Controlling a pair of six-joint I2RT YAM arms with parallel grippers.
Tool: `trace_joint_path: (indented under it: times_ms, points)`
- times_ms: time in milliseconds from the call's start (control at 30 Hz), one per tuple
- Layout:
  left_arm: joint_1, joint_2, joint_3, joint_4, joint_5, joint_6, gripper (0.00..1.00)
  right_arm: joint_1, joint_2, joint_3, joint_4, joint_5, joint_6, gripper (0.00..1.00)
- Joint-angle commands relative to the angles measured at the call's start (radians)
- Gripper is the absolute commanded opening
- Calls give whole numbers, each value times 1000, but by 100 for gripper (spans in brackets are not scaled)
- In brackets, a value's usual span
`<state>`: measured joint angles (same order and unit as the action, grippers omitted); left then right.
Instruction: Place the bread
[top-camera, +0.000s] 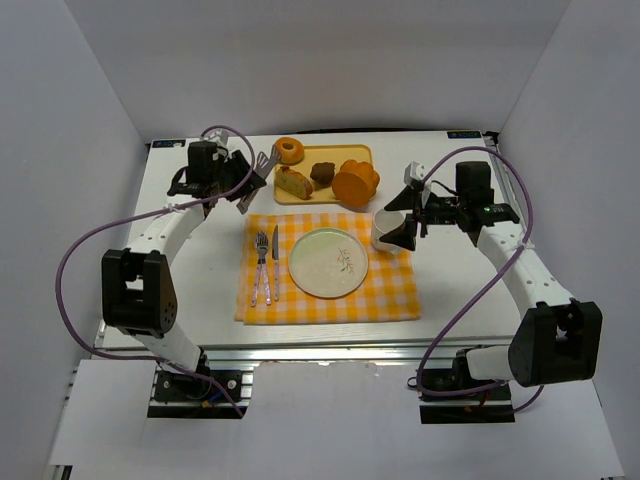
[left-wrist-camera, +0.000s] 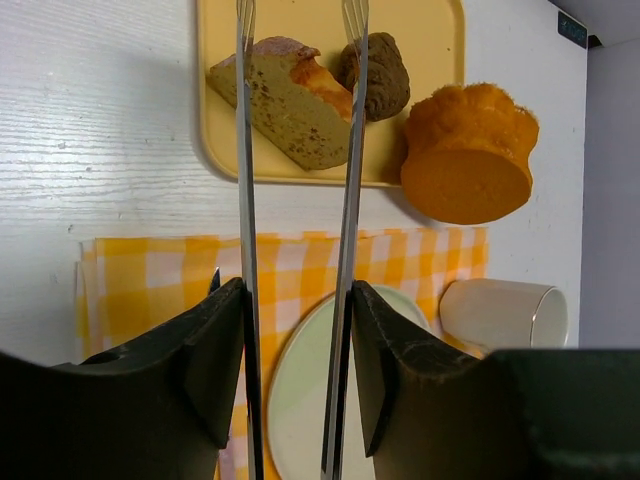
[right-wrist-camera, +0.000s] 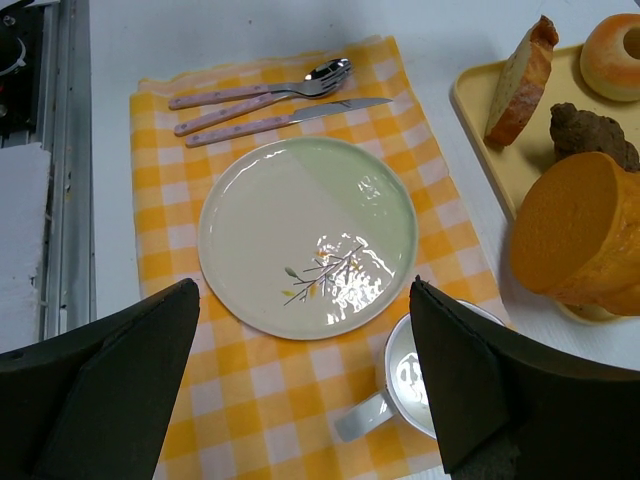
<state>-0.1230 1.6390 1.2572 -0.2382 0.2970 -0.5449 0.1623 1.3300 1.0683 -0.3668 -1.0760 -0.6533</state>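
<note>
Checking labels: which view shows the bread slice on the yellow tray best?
Left wrist: the bread slice is close, crust and crumb clear, though the tongs cross it. Right wrist shows it side-on at the frame's corner; top external shows it tiny.

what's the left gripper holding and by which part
The left gripper holds tongs, both arms pinched between its fingers, well back from the tips.

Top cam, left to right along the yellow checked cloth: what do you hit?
Pink-handled steel fork → pink-handled table knife → round pale-green ceramic plate → white ceramic mug
</note>
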Motion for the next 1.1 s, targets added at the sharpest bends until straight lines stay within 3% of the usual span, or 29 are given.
trace_joint_path:
  times_ms: [0,467,1067]
  points:
    - [-9,-7,86,-52,-1,-47,54,-10,-29,-14,28,-19,9,89]
    - [-20,125,263,-170,33,-9,55,-21,-29,-36,40,-32,15,89]
    - [-37,189,292,-191,60,57,55,-30,-28,-41,52,-41,34,89]
